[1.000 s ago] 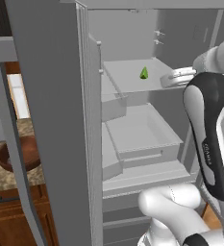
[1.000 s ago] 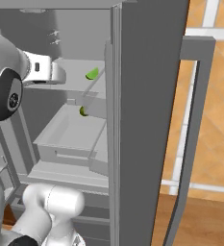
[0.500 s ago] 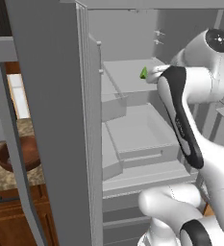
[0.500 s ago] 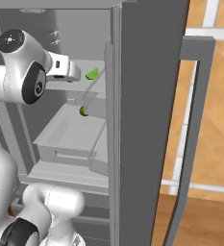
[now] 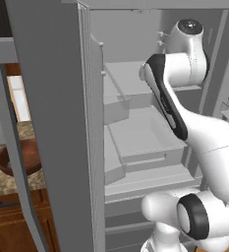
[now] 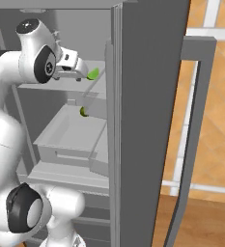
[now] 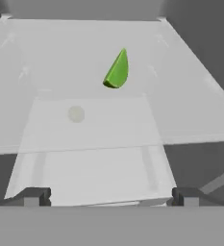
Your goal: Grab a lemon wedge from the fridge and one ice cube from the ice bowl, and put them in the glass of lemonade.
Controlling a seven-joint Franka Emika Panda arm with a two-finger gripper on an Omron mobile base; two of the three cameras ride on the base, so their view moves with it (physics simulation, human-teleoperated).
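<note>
The fridge (image 5: 52, 98) stands open, and my arm reaches onto its upper shelf (image 7: 84, 125). The lemon wedge (image 7: 117, 71) is small and green and rests on that shelf, ahead of the hand and a little way off. In the right base view the lemon wedge (image 6: 92, 74) lies just beyond my gripper (image 6: 83, 73). My gripper (image 7: 111, 197) is open, its fingertips (image 7: 34, 196) wide apart with nothing between them. The dark reddish-brown ice bowl (image 5: 17, 157) sits on the counter left of the fridge door. The glass of lemonade is out of view.
A pulled-out grey drawer (image 5: 140, 138) lies below the shelf. A second small green piece (image 6: 84, 112) shows at the drawer's back edge. The open fridge doors (image 6: 147, 96) flank the arm on both sides. The shelf is flat and open around the wedge.
My arm has swung further into the fridge and the hand has closed in on the lemon wedge. In the left base view the arm now covers the wedge. The jaws stayed open.
</note>
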